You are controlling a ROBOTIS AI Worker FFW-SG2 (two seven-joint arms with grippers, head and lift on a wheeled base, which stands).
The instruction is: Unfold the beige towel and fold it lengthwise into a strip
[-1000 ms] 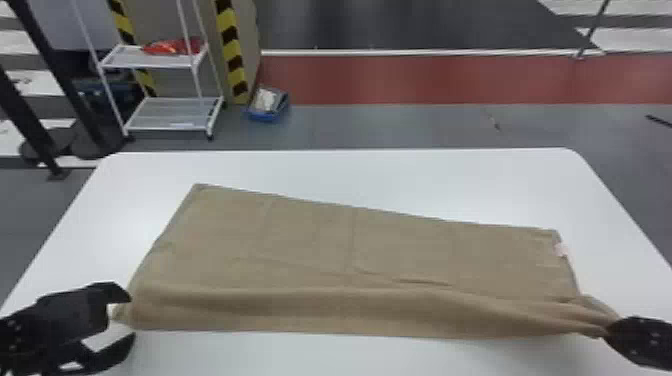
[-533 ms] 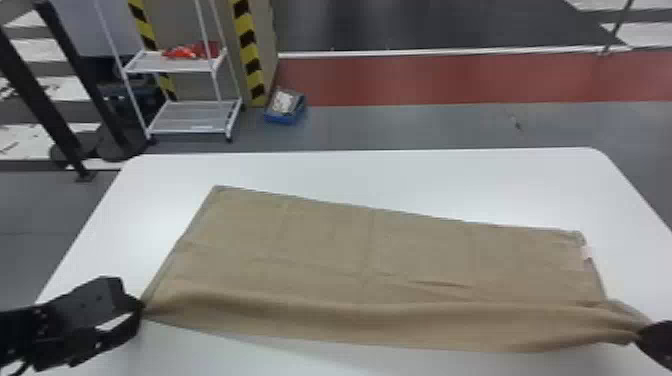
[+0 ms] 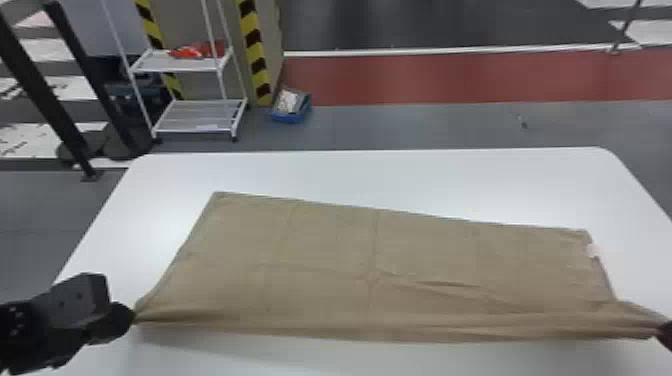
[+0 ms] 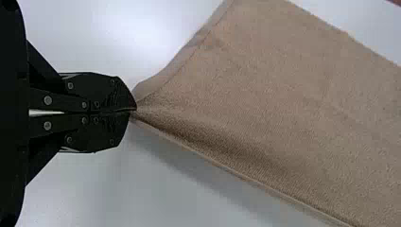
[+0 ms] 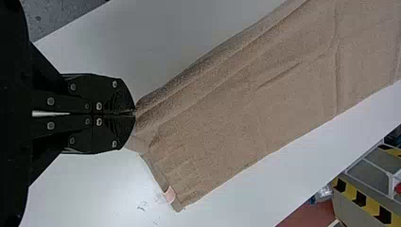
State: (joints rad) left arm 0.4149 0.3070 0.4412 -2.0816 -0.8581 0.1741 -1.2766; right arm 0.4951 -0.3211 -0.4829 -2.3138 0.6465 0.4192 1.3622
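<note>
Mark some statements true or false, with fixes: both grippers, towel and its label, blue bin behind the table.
1. The left gripper is shut on the beige towel. True.
2. The right gripper is open, clear of the beige towel. False: it is shut on the beige towel's near right corner.
3. The pale label is on the beige towel's left edge. False: right edge, in the head view.
4. The blue bin is on the floor beyond the white table. True.
</note>
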